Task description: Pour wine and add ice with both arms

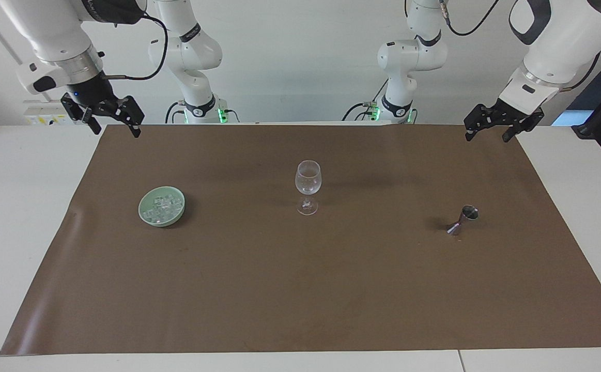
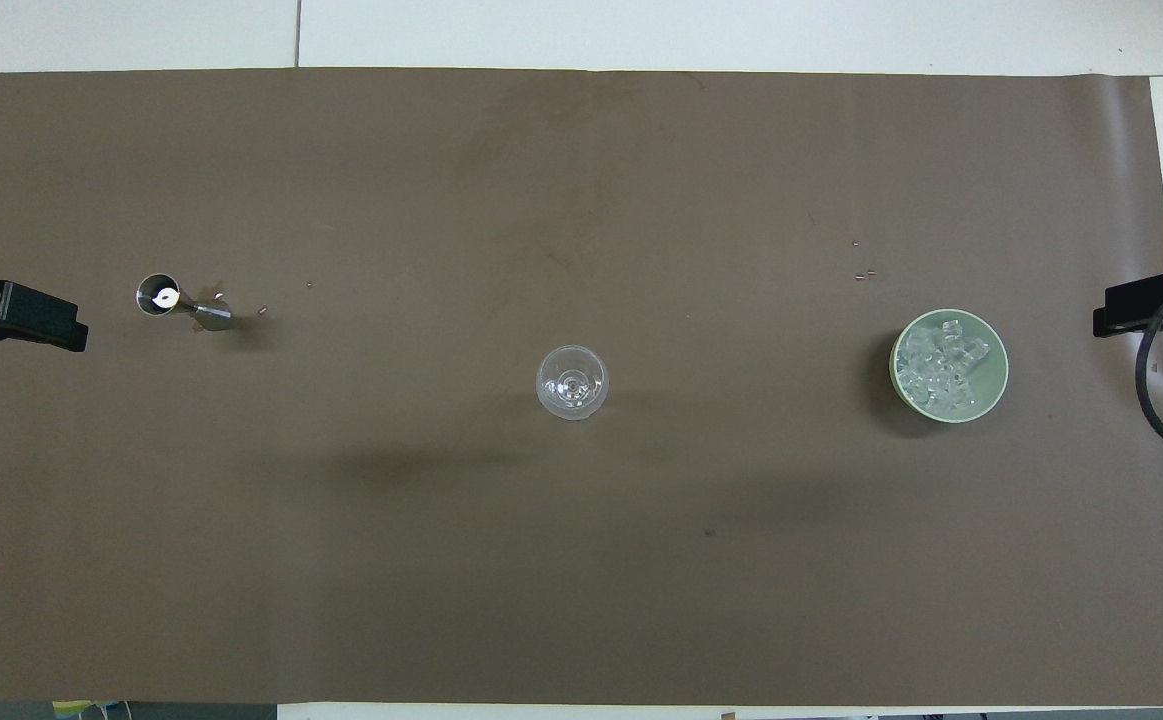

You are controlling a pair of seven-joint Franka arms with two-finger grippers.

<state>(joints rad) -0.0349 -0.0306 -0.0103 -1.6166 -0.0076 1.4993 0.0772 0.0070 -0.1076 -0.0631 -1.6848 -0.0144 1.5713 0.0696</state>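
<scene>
Both the left gripper (image 1: 503, 126) and right gripper (image 1: 103, 114) hang with jaws apart, holding nothing, over the mat's ends, while the ice (image 1: 164, 206), slippery little cubes best pinched singly across flat faces, sits in the green bowl (image 1: 145, 212) toward the right arm's end.

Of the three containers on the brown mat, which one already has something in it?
The green bowl, toward the right arm's end, holds ice. The wine glass in the middle looks empty; the metal jigger's contents cannot be made out.
</scene>
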